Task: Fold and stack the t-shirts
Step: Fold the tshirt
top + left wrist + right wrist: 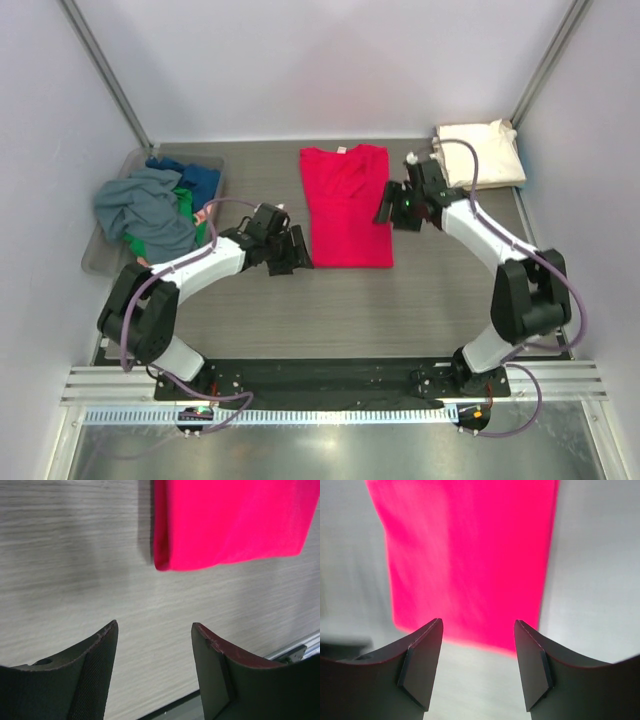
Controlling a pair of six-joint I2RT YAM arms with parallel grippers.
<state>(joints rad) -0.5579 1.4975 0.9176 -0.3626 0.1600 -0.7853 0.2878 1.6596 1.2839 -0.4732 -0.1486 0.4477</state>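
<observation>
The red t-shirt (346, 205) lies folded into a long strip in the middle of the table (430, 290), toward the far edge. The left claw (155, 627) sits by its near left corner, the right claw (477, 622) over its right edge. Both are spread wide and hold nothing. A cream t-shirt (490, 150) sits folded in the far right corner.

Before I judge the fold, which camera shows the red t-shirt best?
Top external: it alone shows the red t-shirt nearly whole, collar to hem, flat on the table. Left wrist catches only the near end; right wrist shows a blurred stretch, cut off at the top.
</observation>
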